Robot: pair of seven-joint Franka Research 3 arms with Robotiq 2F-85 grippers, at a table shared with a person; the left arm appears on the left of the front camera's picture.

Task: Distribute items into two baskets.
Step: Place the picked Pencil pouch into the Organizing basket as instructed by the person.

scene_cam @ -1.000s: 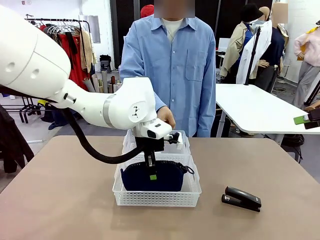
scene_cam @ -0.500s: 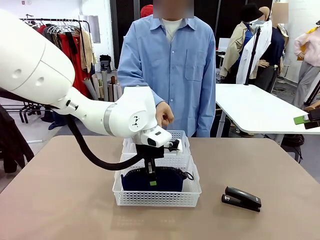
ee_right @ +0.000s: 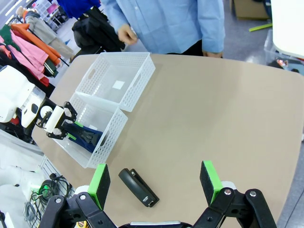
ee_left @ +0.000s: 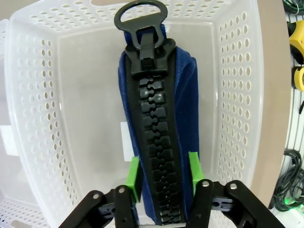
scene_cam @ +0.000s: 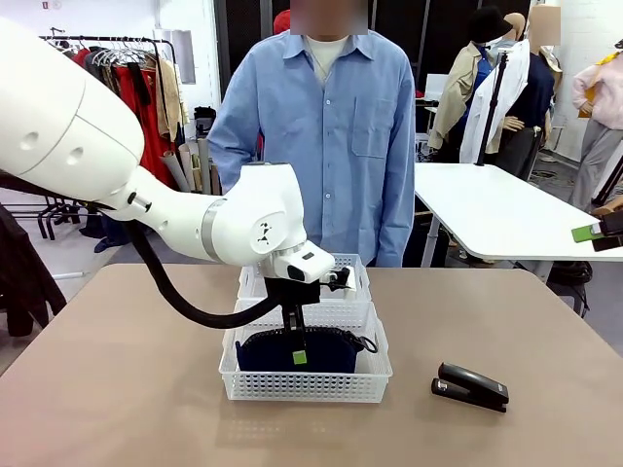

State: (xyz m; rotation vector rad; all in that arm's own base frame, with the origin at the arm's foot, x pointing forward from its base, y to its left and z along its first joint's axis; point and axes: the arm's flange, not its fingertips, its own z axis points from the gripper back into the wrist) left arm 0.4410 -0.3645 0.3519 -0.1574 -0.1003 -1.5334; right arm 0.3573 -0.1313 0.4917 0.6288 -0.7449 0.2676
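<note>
Where the left tool (ee_left: 163, 175) stands clenched on the navy pouch (ee_left: 184, 95) inside the near basket (scene_cam: 307, 387), the black stapler (scene_cam: 470, 386) lies on the counter (scene_cam: 117, 375) beside it, right tool (ee_right: 155, 182) released above

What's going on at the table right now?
The left gripper is clamped on the navy pouch, which stands on edge, zipper up, inside the nearer basket. The farther basket behind it holds nothing. The black stapler lies untouched on the table, to the right of the baskets. The right gripper is open above the table, looking down on the stapler. The person stands at the far side, hands off the items.
</note>
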